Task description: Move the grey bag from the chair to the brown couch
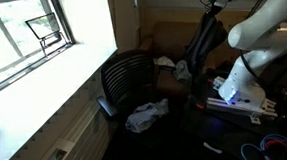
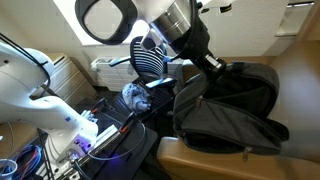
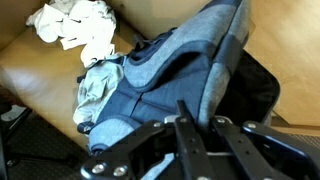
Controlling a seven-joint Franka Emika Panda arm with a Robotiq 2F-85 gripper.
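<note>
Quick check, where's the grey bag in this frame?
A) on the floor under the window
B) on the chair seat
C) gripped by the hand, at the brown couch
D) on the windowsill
C: the hand is shut on the top of the grey bag, and the bag's body is over the brown couch, away from the chair.

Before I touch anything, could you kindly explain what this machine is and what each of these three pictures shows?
It is a single white robot arm ending in a two-finger gripper. Two pictures come from cameras standing in the room; the third looks out from the wrist, past the gripper's own fingers. The gripper is shut on the top of the grey bag, holding it at the brown couch. The black chair stands beside the couch, and a pale cloth lies close by.
</note>
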